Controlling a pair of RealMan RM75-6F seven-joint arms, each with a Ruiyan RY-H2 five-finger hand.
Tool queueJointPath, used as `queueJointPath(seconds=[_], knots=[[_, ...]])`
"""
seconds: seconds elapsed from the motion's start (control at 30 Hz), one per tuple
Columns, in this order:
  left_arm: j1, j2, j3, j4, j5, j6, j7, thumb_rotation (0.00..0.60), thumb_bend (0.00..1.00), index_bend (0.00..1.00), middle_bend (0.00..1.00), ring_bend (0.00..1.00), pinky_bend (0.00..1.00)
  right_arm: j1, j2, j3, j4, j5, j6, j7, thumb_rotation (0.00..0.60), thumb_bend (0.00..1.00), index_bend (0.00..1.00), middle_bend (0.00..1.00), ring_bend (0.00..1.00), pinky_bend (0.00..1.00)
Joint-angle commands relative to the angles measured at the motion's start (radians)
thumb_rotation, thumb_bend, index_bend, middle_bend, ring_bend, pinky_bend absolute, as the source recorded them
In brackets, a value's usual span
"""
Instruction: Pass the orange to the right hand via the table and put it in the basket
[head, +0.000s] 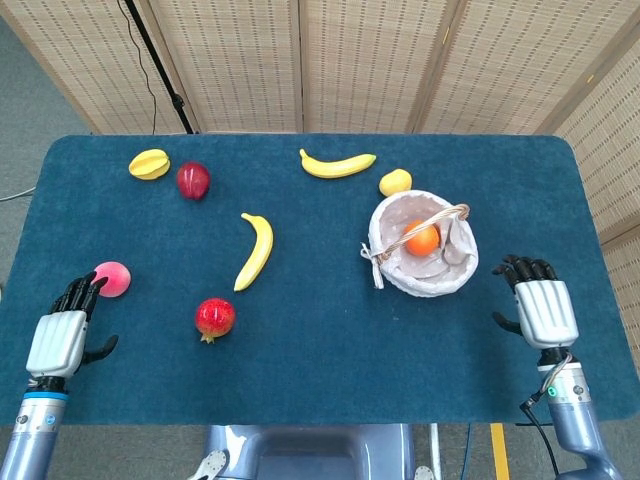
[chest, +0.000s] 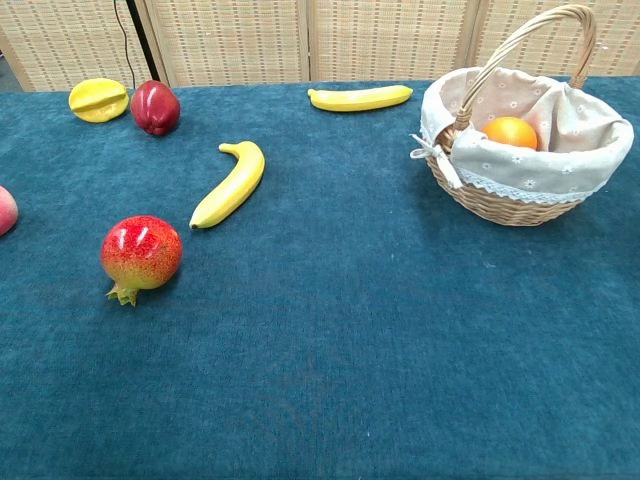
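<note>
Woven folding screens behind — grey floor at left.

Deep-teal cloth over the counter, matt and faintly napped. Woven wicker basket, lined with pale cloth edged in lace. Orange with a dull, pebbled skin. Pomegranate smooth and glossy. Right hand with a pale, smooth back and black matt fingers.

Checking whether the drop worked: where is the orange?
In both views the orange lies inside the basket on the table's right side, with the right hand apart from it.
</note>
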Motion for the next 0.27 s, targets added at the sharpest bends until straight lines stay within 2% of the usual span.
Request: queueJointPath(seconds=[0.03, 0.17, 0.27], knots=[[0.002, 0.001, 0.001, -0.001, 0.003, 0.003, 0.000, 0.600, 0.24, 0.11, 0.05, 0.04, 0.18, -0.028, -0.039, -0.012, 0.095, -0.021, 0.027, 0.051, 0.600, 0.15, 0.33, 0.25, 0.23, 0.21], [0.007, 0.006, 0.003, -0.001, 0.011, 0.013, -0.003, 0.600, 0.24, 0.11, 0.05, 0.04, 0.18, -0.042, -0.080, -0.009, 0.209, 0.000, 0.012, 0.113, 0.600, 0.15, 0.32, 0.24, 0.22, 0.20], [0.008, 0.007, 0.003, 0.000, 0.012, 0.012, -0.007, 0.600, 0.24, 0.11, 0.05, 0.04, 0.18, -0.044, -0.102, -0.009, 0.249, -0.005, 0.007, 0.145, 0.600, 0.15, 0.31, 0.23, 0.21, 0.19]])
